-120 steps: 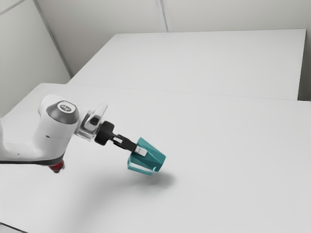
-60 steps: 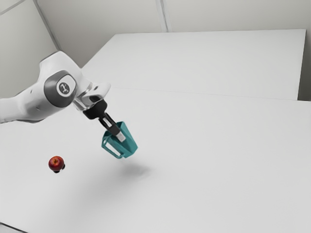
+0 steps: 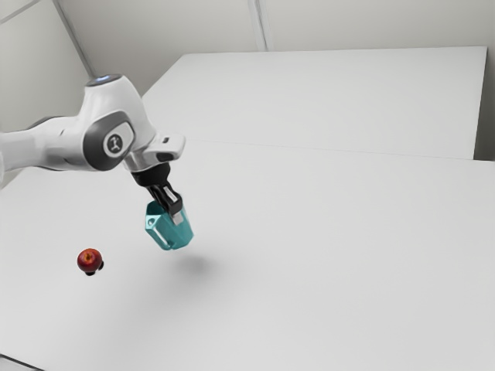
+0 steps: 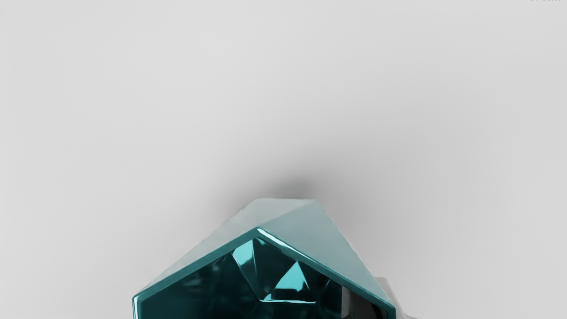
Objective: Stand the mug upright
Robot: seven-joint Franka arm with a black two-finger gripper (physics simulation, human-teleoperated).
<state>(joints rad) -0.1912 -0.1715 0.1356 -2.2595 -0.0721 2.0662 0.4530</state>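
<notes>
A teal mug [image 3: 179,234] hung from the pincer [image 3: 177,218], which was gripping its wall, one finger [image 4: 364,308] inside and the other outside. In the exterior view, the arm had just carried the mug toward that view's left and turned it from a steep slant to a gentler lean, mouth up, base down. That swing brought the mug nearer to standing, though it was not yet upright on the white surface [image 3: 332,255], where its soft shadow fell apart from it. Lowering it base first, with the last of the tilt taken out, looked like the remaining work; letting go while it leaned could have tipped it. The mug's faceted inside caught the light around the finger. A red apple [image 3: 90,260] sat toward the exterior view's left, well apart from the mug.
</notes>
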